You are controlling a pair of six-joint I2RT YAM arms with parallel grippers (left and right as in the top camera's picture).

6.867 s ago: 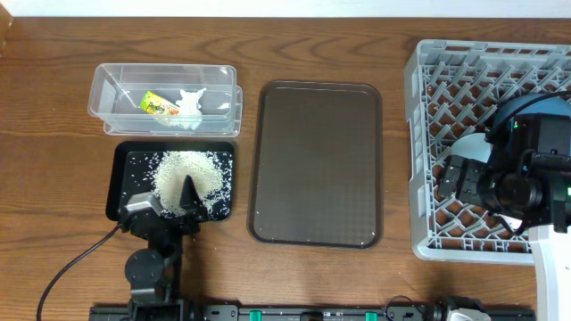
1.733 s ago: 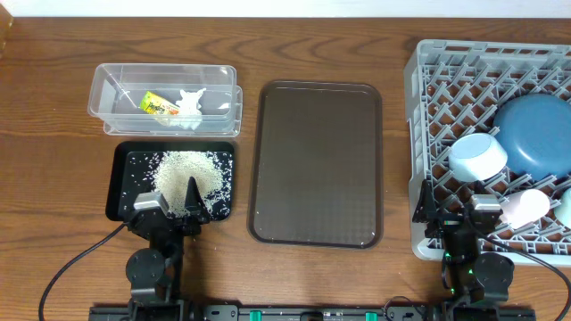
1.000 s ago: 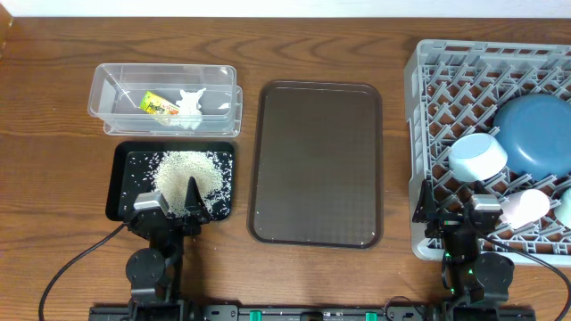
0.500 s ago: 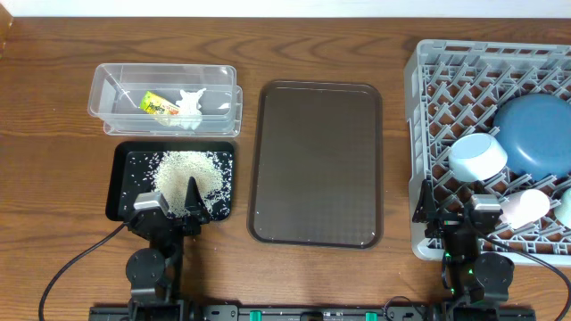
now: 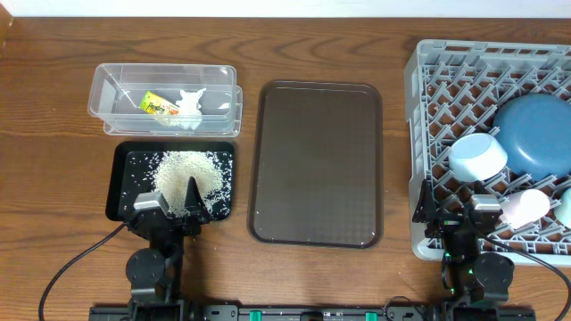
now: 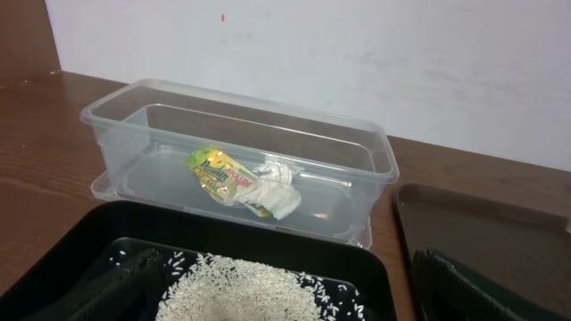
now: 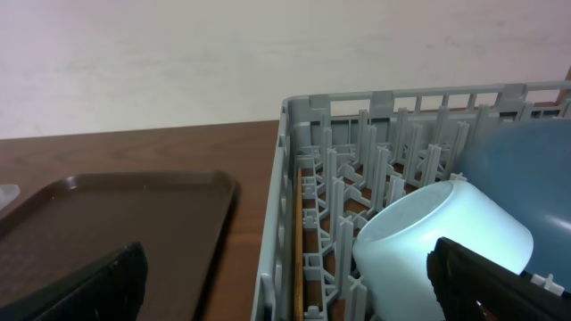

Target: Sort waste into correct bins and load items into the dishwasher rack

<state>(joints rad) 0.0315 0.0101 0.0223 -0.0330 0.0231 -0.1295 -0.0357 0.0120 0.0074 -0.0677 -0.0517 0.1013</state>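
Note:
The rice (image 5: 186, 171) lies heaped in the black tray (image 5: 125, 187). The yellow-green wrapper (image 5: 158, 105) and white paper (image 5: 190, 100) lie in the clear tub (image 5: 107, 89). The grey rack (image 5: 428, 80) holds the dark-blue plate (image 5: 535, 134), light-blue bowl (image 5: 477, 156), pink cup (image 5: 525, 207) and mint bowl (image 5: 566, 207). My left gripper (image 5: 169, 207) is open and empty at the black tray's near edge, above the rice (image 6: 250, 290). My right gripper (image 5: 453, 212) is open and empty at the rack's front left corner, with the bowl (image 7: 437, 241) just ahead.
The large brown serving tray (image 5: 317, 162) lies between the bins and the rack and holds nothing. It also shows in the left wrist view (image 6: 482, 223) and the right wrist view (image 7: 116, 214). The rack wall (image 7: 294, 160) rises right before my right gripper.
The right arm, earlier stretched over the rack, has drawn back to the front edge, uncovering the dishes. Nothing has moved in the last two seconds.

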